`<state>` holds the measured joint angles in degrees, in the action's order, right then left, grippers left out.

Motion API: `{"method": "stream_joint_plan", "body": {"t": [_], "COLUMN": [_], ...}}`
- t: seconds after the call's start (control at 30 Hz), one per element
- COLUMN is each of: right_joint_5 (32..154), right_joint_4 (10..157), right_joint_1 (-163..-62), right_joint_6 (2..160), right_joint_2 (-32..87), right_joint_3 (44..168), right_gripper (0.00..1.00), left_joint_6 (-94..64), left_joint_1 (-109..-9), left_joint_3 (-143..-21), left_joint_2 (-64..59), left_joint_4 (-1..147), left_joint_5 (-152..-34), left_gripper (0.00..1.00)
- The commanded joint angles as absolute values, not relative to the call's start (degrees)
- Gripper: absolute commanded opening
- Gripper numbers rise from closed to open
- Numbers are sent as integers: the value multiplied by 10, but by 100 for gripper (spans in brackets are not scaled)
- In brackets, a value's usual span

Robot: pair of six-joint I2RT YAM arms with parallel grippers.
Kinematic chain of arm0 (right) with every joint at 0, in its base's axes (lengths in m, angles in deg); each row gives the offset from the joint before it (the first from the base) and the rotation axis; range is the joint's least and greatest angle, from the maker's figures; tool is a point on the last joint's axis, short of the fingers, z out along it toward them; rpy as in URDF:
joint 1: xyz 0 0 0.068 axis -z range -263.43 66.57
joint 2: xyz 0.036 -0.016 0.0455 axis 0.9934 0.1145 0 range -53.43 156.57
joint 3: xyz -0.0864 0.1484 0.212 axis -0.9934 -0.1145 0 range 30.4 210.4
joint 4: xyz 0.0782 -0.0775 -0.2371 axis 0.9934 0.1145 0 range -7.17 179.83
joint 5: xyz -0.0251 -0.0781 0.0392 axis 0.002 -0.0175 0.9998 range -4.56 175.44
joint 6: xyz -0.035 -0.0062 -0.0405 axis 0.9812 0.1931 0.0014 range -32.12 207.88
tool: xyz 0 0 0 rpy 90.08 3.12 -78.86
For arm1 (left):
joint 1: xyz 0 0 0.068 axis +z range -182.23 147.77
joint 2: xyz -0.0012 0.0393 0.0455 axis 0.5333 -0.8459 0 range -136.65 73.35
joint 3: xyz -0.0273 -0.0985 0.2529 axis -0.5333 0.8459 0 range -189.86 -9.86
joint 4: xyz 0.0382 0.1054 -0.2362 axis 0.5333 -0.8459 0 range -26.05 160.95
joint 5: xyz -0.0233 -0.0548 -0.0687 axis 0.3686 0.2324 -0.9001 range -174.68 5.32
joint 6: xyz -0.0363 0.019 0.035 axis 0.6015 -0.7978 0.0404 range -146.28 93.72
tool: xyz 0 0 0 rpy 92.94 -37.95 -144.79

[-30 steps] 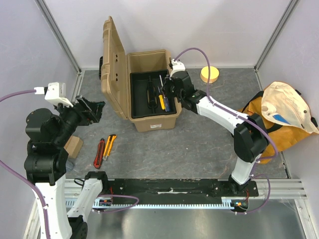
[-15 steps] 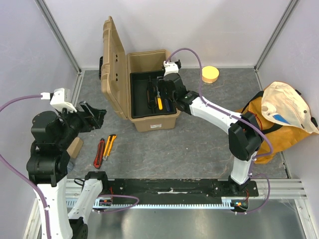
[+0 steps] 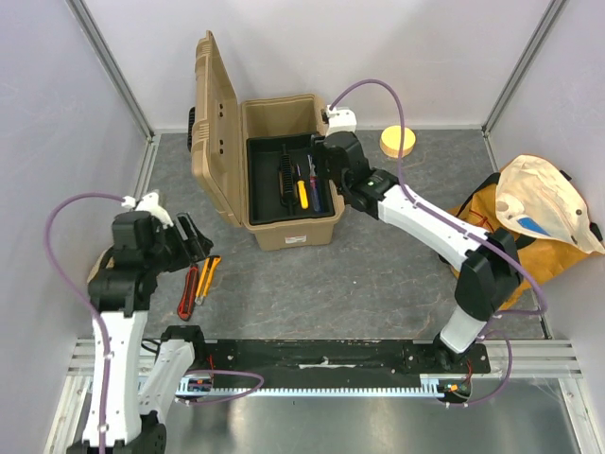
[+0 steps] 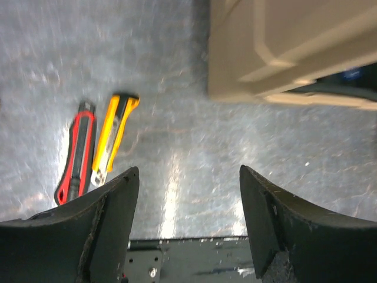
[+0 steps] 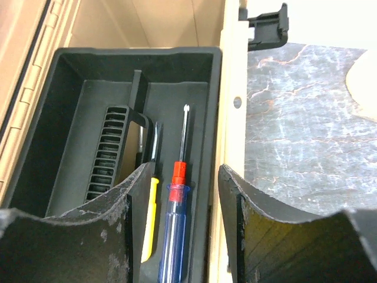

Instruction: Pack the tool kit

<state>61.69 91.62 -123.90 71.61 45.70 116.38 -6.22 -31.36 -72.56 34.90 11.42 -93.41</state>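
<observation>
The tan toolbox [image 3: 293, 232] stands open with its lid [image 3: 213, 113] upright on the left. Its black inner tray [image 3: 269, 189] holds a yellow-handled screwdriver [image 3: 302, 195] and a blue-handled screwdriver [image 3: 317, 192]. My right gripper [image 3: 324, 178] hovers open and empty over the tray's right side; in the right wrist view the blue screwdriver [image 5: 177, 236] lies between the open jaws of my right gripper [image 5: 182, 171], with the yellow one [image 5: 150, 218] beside it. A red utility knife [image 3: 188, 291] and a yellow one [image 3: 207, 278] lie on the table. My left gripper [image 3: 194, 241] is open and empty well above them, and they also show in the left wrist view [image 4: 73, 165] [image 4: 112, 138].
An orange-yellow fabric bag [image 3: 529, 227] lies at the right. A round yellow disc [image 3: 398, 142] sits to the right of the toolbox. The black mounting rail [image 3: 321, 355] runs along the near edge. The toolbox corner [image 4: 283, 47] fills the upper right of the left wrist view.
My left arm has swung down and nearer, bringing its open gripper over the two knives. My right gripper moved left over the tray, then back to its right side.
</observation>
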Motion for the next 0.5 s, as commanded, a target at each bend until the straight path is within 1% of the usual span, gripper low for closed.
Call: {"method": "stream_joint_plan", "body": {"t": [0.0, 0.07, 0.17, 0.23, 0.37, 0.47], "right_joint_5": [592, 586, 601, 614, 639, 656], "right_joint_4": [923, 933, 949, 951, 956, 961], "right_joint_1": [-1236, -1232, -1220, -1212, -1196, -1181], "right_joint_6": [724, 714, 686, 674, 648, 628], "right_joint_2": [397, 384, 365, 352, 325, 305], "right_joint_3": [1136, 1122, 1100, 1082, 1049, 1033], "right_gripper": [57, 58, 59, 59, 60, 60], "left_joint_6": [-18, -3, 26, 42, 79, 84], "left_joint_1": [-315, -315, -314, -315, -315, -314], "left_joint_3": [-641, -607, -570, -564, -548, -538], "left_joint_2": [306, 305, 294, 282, 252, 208], "left_joint_4": [117, 136, 165, 177, 215, 246], "left_joint_5": [-915, -897, -909, -897, -852, -863], "left_gripper": [74, 74, 73, 71, 71, 71]}}
